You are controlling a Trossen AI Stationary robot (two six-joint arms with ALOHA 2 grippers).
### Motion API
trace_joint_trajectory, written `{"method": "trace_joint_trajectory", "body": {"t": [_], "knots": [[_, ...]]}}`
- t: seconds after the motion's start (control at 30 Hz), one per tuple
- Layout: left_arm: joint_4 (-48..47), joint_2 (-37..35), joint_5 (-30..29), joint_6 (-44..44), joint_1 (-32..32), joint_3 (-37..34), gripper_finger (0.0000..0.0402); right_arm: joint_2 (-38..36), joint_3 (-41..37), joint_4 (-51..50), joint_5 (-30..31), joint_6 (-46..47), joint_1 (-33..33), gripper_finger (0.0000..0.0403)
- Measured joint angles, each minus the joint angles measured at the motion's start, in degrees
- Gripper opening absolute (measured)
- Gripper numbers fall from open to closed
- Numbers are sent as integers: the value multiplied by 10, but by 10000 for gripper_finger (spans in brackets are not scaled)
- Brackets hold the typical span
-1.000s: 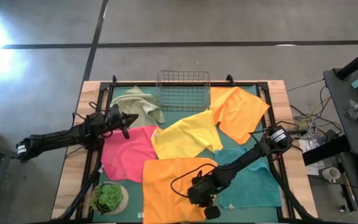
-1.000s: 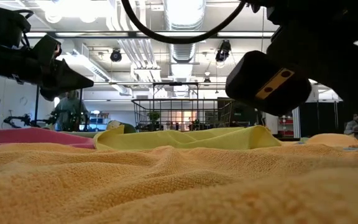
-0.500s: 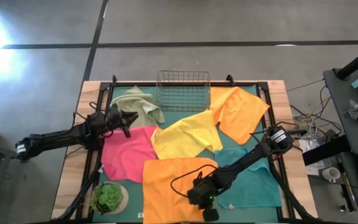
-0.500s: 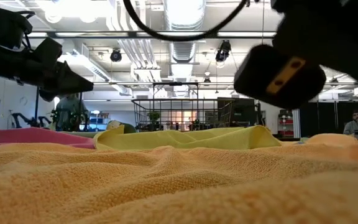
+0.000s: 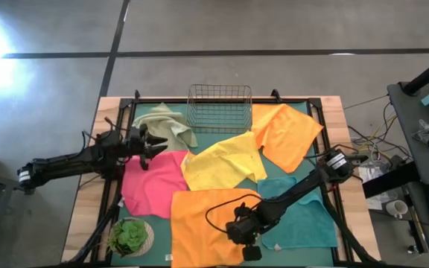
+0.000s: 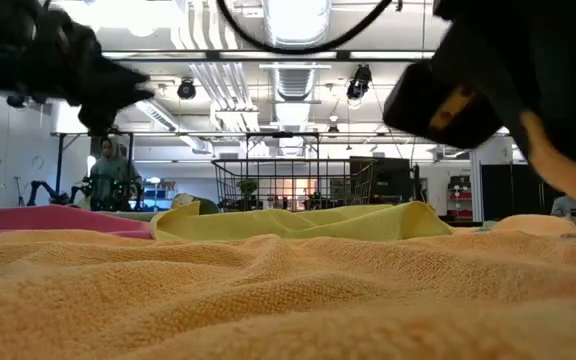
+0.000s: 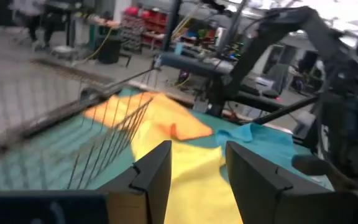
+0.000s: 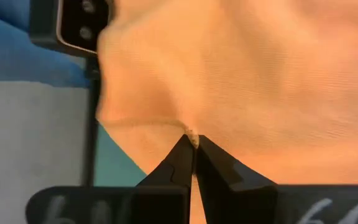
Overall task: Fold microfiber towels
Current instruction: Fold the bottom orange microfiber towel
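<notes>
left arm: reaches in from the table's left side
left gripper (image 5: 152,142): fingers parted
right arm: stretched toward the near edge
right gripper (image 8: 192,147): fingers pinched together

My fingers (image 8: 193,163) pinch the edge of an orange towel (image 8: 241,74). A teal cloth (image 8: 114,158) shows beside it.

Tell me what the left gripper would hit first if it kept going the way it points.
Probably the yellow towel: the open left gripper points across it, with the wire basket off to one side. Depth is unclear.
</notes>
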Motion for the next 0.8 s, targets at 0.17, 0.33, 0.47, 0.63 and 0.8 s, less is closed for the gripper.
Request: {"method": "trace_joint_trajectory", "body": {"t": [0.17, 0.33, 0.47, 0.63, 0.8], "knots": [[-63, 73, 1, 45, -24, 84, 136, -20, 0, -13, 28, -4, 0, 8], [-212, 163, 1, 84, -73, 183, 136, -21, -1, -31, 41, -8, 9, 8], [-292, 236, -2, 86, -138, 249, 136, -24, -1, -48, 73, -4, 19, 8], [-324, 318, -32, 84, -245, 308, 136, -28, -1, -52, 91, 1, 23, 8], [-330, 386, -71, 54, -347, 346, 136, -28, -3, -56, 102, 1, 25, 8]]}}
